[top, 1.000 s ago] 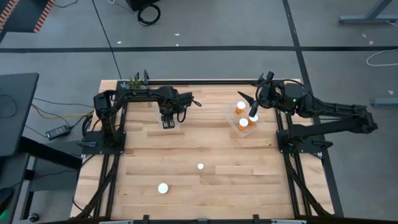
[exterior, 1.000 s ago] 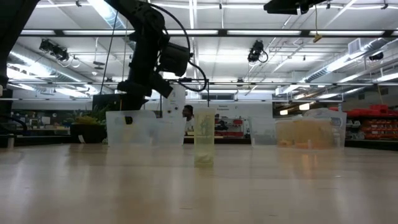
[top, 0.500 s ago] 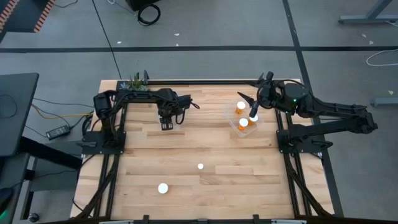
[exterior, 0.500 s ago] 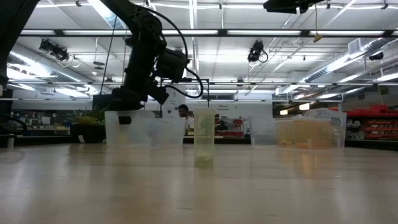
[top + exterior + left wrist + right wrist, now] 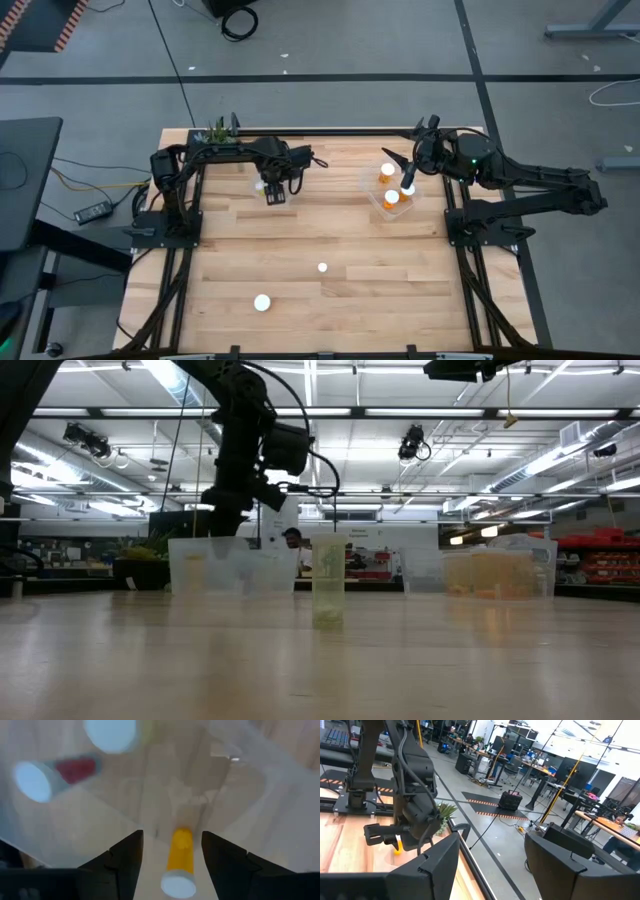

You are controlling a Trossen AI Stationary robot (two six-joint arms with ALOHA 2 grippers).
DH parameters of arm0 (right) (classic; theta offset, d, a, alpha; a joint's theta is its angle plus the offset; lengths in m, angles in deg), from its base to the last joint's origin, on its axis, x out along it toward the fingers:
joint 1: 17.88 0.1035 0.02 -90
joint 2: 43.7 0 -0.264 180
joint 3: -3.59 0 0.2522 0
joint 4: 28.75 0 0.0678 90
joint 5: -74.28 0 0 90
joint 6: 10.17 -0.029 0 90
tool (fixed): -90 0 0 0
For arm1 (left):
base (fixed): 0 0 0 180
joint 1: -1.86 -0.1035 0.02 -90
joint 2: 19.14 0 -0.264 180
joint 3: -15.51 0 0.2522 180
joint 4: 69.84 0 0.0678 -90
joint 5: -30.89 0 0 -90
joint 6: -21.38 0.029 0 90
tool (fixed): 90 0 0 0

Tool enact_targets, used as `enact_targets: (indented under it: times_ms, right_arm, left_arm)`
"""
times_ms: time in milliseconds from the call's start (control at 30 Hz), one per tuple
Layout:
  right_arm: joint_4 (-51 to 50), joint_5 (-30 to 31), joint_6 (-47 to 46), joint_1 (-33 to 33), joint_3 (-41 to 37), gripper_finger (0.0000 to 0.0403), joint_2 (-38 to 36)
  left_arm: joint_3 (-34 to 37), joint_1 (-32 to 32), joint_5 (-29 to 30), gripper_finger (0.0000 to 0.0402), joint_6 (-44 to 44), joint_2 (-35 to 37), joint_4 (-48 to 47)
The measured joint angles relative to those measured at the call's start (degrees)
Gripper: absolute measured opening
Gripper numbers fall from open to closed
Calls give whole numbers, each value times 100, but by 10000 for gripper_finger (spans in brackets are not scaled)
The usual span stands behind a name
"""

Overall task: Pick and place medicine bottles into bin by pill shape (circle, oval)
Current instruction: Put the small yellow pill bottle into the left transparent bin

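Observation:
My left gripper (image 5: 275, 192) hangs open over the clear left bin (image 5: 241, 171) at the table's far left. In its wrist view (image 5: 172, 837) an orange bottle with a white cap (image 5: 179, 865) lies below, in the gap between the fingers and apart from both. Two more bottles (image 5: 110, 732) (image 5: 75, 767) lie in that bin. My right gripper (image 5: 405, 172) is open and empty (image 5: 492, 865) over the right bin (image 5: 378, 205), which holds orange bottles (image 5: 392, 198). Two white-capped bottles (image 5: 322, 267) (image 5: 262, 302) stand on the table's near half.
A small green plant (image 5: 220, 130) stands at the far left corner behind the left bin. In the low view the near bottle (image 5: 328, 595) stands between the two clear bins (image 5: 235, 565) (image 5: 495, 575). Bare wood lies between the bins and the loose bottles.
My left gripper has opened wider. It has also shifted a little toward the table's right edge, and a white cap now shows beside it in the bin.

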Motion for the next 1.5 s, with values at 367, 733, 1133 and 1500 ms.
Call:
enact_targets:
  times_ms: [367,733,1133,1500]
  right_arm:
    - [-4,0,0,1,0,233,0]
    - [-4,0,0,1,0,233,0]
    - [4,0,-1,0,0,233,2]
    - [39,-17,-4,8,0,233,2]
  left_arm:
    - [-813,506,-2,196,-3,-2,-3]
    - [-1128,1342,-517,196,-852,-31,702]
    - [-1117,2678,-1115,190,-711,-418,1554]
    - [-1119,3099,-1168,190,-1095,-488,2629]
